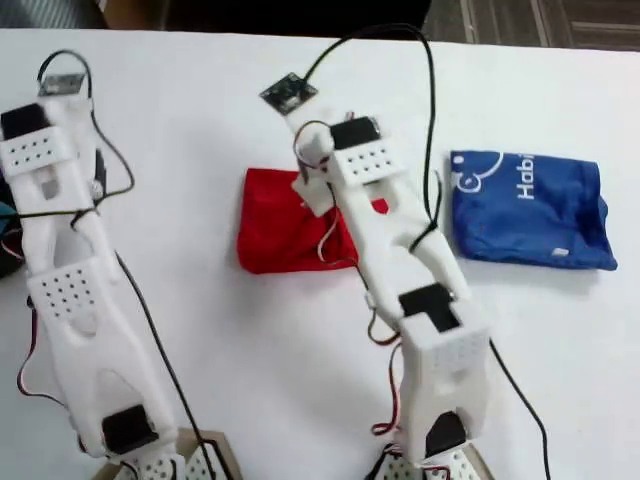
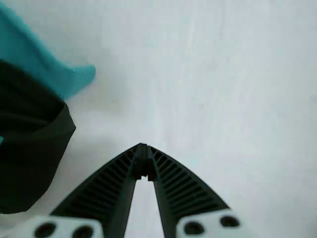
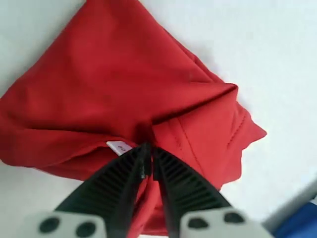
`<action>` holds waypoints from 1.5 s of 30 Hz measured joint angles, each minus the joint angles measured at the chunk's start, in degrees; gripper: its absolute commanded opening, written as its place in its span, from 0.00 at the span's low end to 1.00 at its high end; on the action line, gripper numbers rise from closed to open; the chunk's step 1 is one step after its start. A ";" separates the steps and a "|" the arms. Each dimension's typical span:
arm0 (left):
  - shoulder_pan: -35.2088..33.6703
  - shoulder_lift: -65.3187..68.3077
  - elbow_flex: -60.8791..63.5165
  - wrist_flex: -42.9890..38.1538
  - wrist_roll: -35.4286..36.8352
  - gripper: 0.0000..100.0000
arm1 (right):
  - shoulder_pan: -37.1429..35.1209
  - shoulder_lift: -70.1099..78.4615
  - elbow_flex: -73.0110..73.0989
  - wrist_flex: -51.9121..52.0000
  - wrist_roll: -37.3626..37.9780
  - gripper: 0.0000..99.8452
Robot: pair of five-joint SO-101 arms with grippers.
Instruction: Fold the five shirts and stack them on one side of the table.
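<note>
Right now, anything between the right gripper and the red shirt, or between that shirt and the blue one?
No. The right gripper is shut on a fold of the red shirt. Nothing visible lies on the table between it and the blue shirt; only the right arm and its black cable pass above that gap.

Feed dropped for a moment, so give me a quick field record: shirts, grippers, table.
red shirt: roughly folded, mid-table
blue shirt: folded, apart, toward the table's right side
teal cloth, black cloth: beside left gripper
left gripper: shut, over bare table
right gripper: shut, tips at a red shirt fold; grip unclear
</note>
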State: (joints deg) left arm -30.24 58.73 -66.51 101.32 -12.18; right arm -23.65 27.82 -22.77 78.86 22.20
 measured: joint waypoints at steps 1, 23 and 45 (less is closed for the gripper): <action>-0.26 0.79 0.00 0.00 0.00 0.03 | 0.18 1.05 -1.58 0.44 0.00 0.02; -0.35 9.41 -2.02 0.00 2.11 0.03 | -5.71 5.27 -7.12 14.95 2.90 0.02; 0.26 9.49 -2.11 0.00 2.20 0.03 | -6.95 -15.30 15.12 0.44 5.45 0.02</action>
State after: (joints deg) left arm -29.98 68.22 -68.62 101.32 -9.98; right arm -30.59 12.53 -7.65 79.30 27.65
